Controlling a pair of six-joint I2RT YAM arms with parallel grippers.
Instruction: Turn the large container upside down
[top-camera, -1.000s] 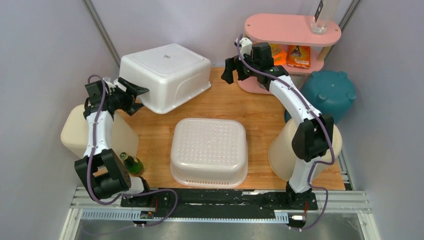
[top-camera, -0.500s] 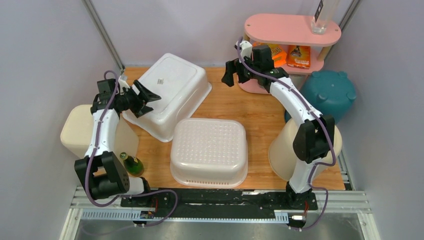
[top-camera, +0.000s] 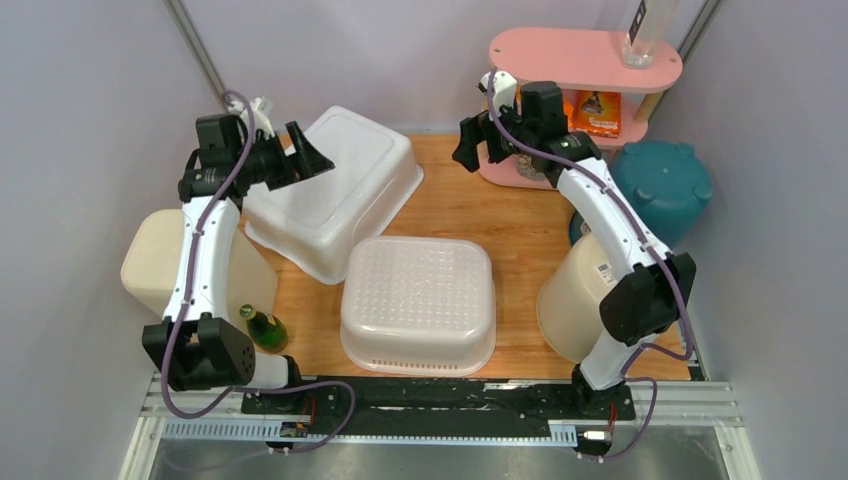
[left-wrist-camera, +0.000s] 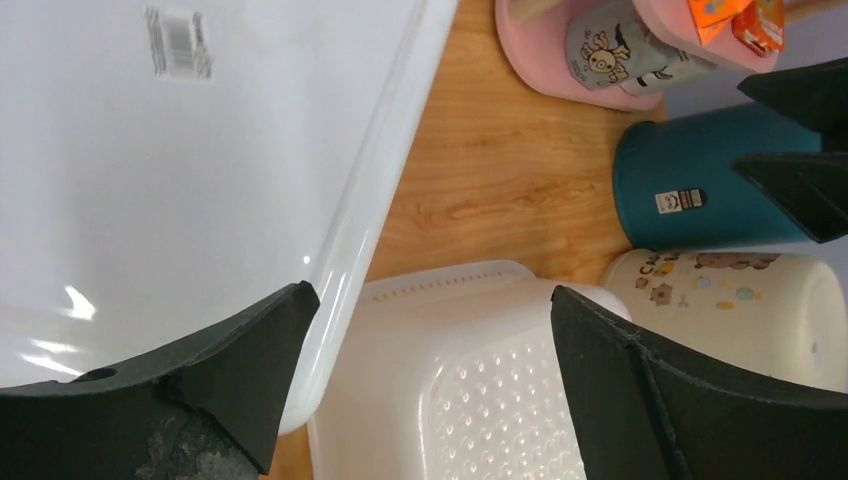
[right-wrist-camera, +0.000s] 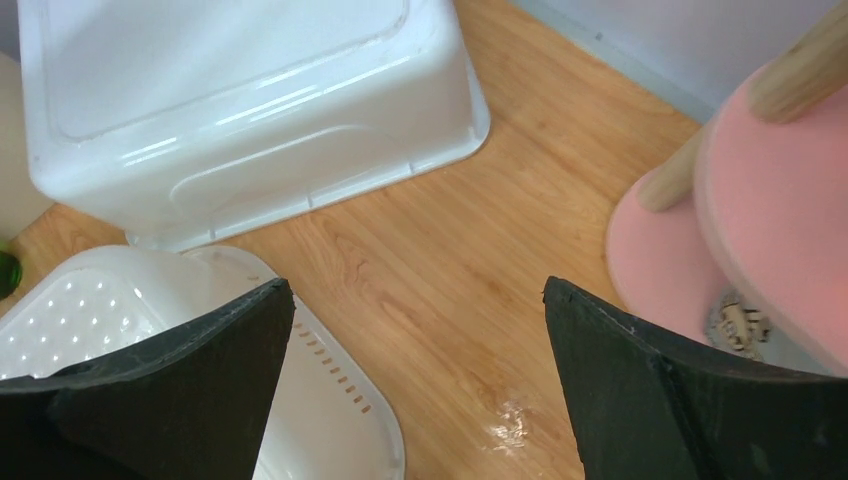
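Observation:
The large white smooth container (top-camera: 335, 190) lies bottom up at the back left of the wooden table, its near rim against the perforated basket. It also shows in the left wrist view (left-wrist-camera: 150, 170), with a barcode label, and in the right wrist view (right-wrist-camera: 230, 100). My left gripper (top-camera: 305, 160) is open and empty, hovering above the container's left part (left-wrist-camera: 430, 300). My right gripper (top-camera: 475, 140) is open and empty, raised above the table to the container's right (right-wrist-camera: 418, 285).
A perforated white basket (top-camera: 418, 300) sits upside down at the table's middle front. A pink shelf (top-camera: 585, 50) and a teal bin (top-camera: 660, 185) stand at the back right. Cream bins (top-camera: 150, 260) (top-camera: 570, 300) flank the table. A green bottle (top-camera: 262, 325) stands at the front left.
The container swung nearer and turned, ending bottom up against the basket. My left gripper rose and drew back from its rim. My right gripper shifted slightly right.

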